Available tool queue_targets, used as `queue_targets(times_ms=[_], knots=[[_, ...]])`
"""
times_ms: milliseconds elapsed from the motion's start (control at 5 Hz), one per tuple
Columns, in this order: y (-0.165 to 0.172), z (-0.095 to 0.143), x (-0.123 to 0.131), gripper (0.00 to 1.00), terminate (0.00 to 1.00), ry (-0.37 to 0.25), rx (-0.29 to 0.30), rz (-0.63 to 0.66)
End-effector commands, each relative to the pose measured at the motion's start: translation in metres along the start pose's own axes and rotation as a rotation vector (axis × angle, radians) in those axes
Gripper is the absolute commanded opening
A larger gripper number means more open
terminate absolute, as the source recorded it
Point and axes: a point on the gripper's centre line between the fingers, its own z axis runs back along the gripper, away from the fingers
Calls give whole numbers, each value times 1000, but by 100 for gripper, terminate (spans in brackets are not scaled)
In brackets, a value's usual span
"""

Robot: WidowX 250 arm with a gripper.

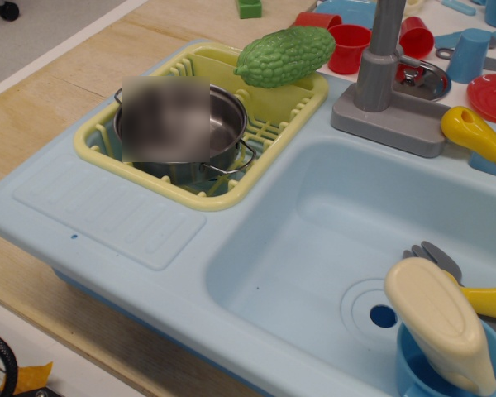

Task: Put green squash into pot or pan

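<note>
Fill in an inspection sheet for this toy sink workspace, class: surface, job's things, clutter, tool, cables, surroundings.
Surface: light blue toy sink unit on a wooden table.
Job's things: green squash rests on the far rim of the yellow dish rack, outside the steel pot; the pot sits in the rack, partly hidden by a blurred patch.
Clutter: grey faucet, red cups, yellow utensil, blue cup with cream piece, small green block.
Tool: nothing seen.
Cables: part of a black looped cable at the bottom left corner.
Surroundings: grey floor beyond the table.
</note>
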Motion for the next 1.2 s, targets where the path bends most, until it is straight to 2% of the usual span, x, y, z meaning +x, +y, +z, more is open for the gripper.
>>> queue_targets(times_ms=[0,200,400,800,1000], knots=[[0,0,0,100,0,0,0,0],[-7,-16,2,100,0,-18,-9,0],[-9,-32,3,100,0,10,-47,11],[-10,-50,0,100,0,3,-100,51],[-11,-59,-6,100,0,-27,-123,78]])
